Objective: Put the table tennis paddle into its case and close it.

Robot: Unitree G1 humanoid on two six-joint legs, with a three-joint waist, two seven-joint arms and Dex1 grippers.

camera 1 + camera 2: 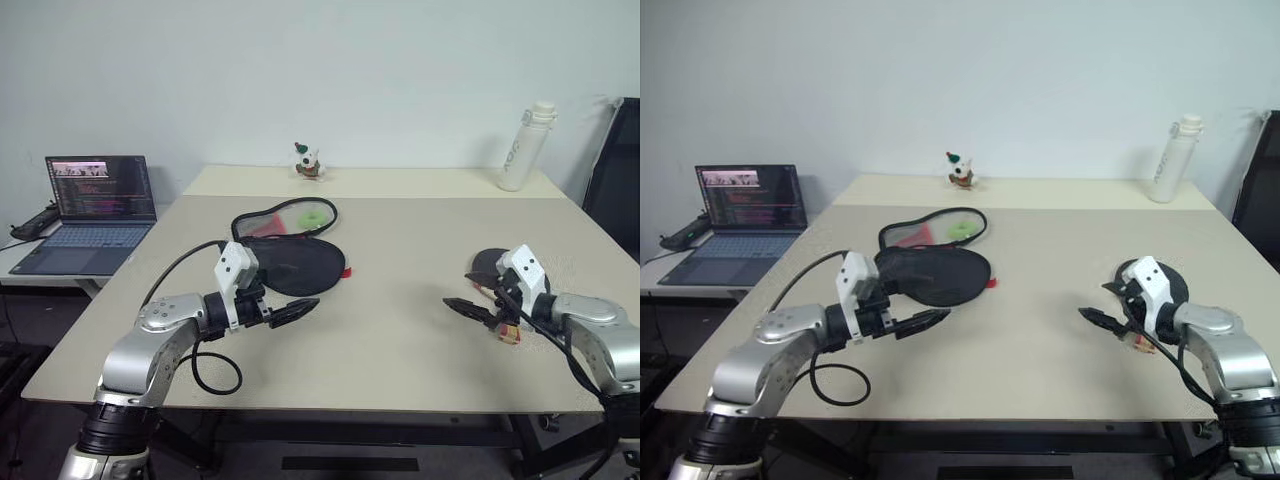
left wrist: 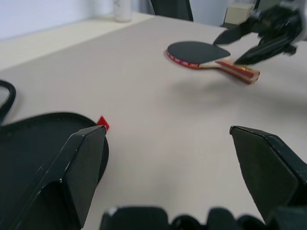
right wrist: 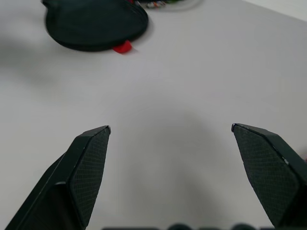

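Claws (image 1: 305, 308) (image 1: 455, 304) wide open, empty.

arms: silver-grey rounded metal shells, black joint bands
wrists: white angular camera blocks
left gripper (image 1: 300, 310): two black tapered fingers, faceted tips
right gripper (image 1: 462, 306): black fingers, textured inner pads
cables: black looped cable, lower left of the frame
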